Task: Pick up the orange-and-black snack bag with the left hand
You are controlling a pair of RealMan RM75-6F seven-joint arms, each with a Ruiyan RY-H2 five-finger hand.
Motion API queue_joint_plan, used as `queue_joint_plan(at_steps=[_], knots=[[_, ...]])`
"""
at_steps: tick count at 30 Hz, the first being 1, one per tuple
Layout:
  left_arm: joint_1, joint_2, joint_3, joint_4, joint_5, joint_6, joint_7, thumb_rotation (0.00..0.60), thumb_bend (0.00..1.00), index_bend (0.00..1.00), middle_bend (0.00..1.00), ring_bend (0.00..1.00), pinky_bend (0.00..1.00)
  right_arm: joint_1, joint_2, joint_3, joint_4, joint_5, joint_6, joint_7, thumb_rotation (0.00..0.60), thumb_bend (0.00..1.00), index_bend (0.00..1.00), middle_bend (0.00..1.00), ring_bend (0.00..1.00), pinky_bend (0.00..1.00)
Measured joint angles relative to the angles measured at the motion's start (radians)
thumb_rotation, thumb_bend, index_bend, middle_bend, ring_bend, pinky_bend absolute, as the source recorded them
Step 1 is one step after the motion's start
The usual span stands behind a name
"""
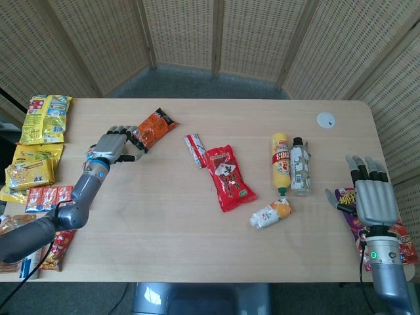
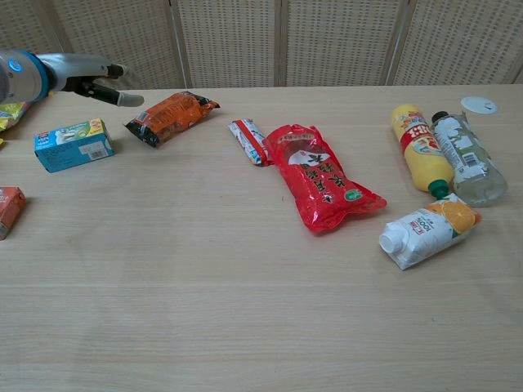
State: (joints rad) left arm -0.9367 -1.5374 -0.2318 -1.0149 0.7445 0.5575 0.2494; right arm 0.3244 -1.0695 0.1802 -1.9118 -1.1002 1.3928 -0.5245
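The orange-and-black snack bag (image 1: 152,129) (image 2: 171,117) lies flat on the table at the back left, tilted. My left hand (image 1: 115,145) (image 2: 100,85) hovers just to its left, fingers apart and holding nothing; its fingertips (image 1: 130,132) are close to the bag's black end. In the head view it covers the small blue box. My right hand (image 1: 373,197) is open at the table's right edge, over a purple packet, and does not show in the chest view.
A blue-green box (image 2: 73,144) sits left of the bag. A small red-white sachet (image 1: 195,149), a big red bag (image 1: 228,176), a yellow bottle (image 1: 281,158), a clear bottle (image 1: 300,165) and a juice carton (image 1: 271,213) lie mid-right. Yellow snack packs (image 1: 46,118) line the left edge.
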Motion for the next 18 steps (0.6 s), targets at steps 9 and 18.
queue_joint_plan(at_steps=[9,18], knots=[[-0.053,-0.137,-0.043,0.238,0.065,-0.106,-0.157,0.185,0.37,0.00,0.00,0.00,0.00,-0.009,0.016,0.006,-0.016,0.017,0.013,0.003,0.145,0.32,0.00,0.06,0.00,0.03],[-0.092,-0.255,-0.057,0.444,0.170,-0.177,-0.274,0.183,0.37,0.00,0.00,0.00,0.00,-0.026,0.029,0.008,-0.020,0.029,0.021,0.033,0.145,0.32,0.00,0.06,0.00,0.03]])
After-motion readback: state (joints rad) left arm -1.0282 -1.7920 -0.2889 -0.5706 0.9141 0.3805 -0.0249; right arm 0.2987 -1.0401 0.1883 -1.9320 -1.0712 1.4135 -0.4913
